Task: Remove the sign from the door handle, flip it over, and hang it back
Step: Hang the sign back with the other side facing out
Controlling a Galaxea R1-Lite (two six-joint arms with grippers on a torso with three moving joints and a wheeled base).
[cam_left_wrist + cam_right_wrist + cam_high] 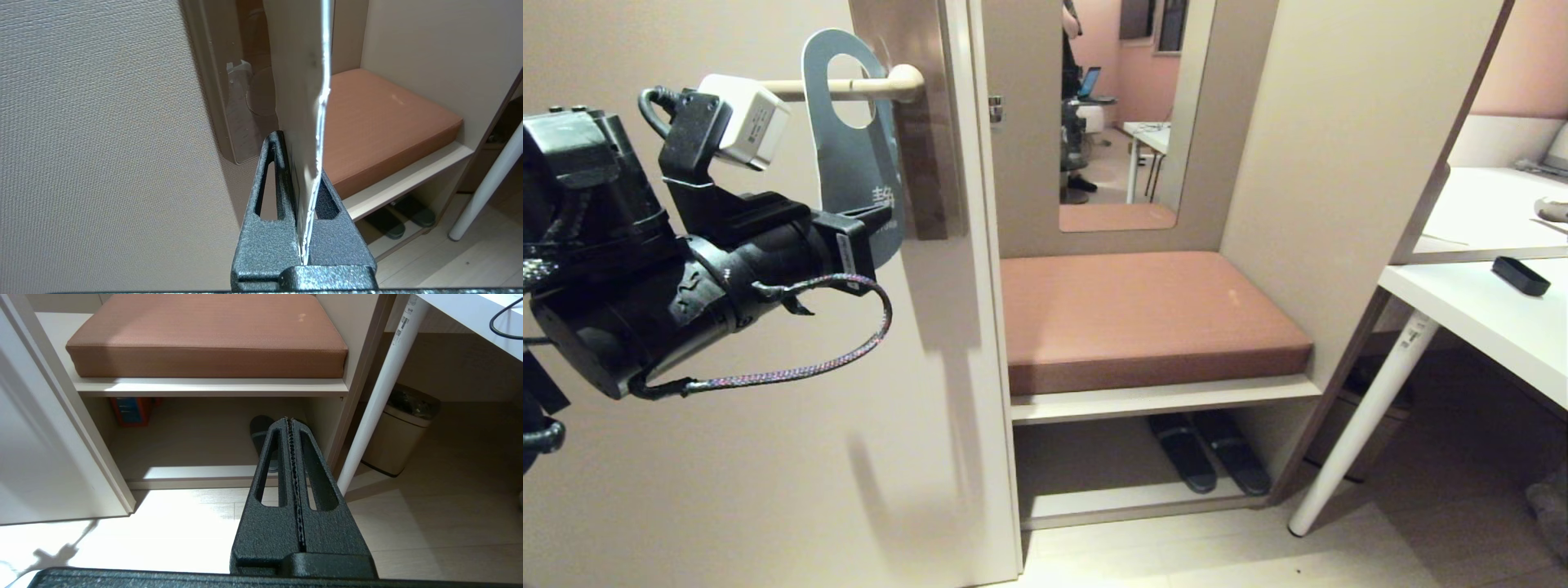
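One sign (854, 155), blue face out, hung by its hole on the one door handle (849, 87). Lower edge pinched flat between the jaws of the left gripper (876, 222). Judged: hanging-back step, sign turned and back on, grip not yet released. Next calls for opening the left gripper to let go of the sign. Right gripper (291, 428) parked well above the floor, jaws pressed together, empty. Two slippers (1209, 461) under one bench cushion (1143, 318).
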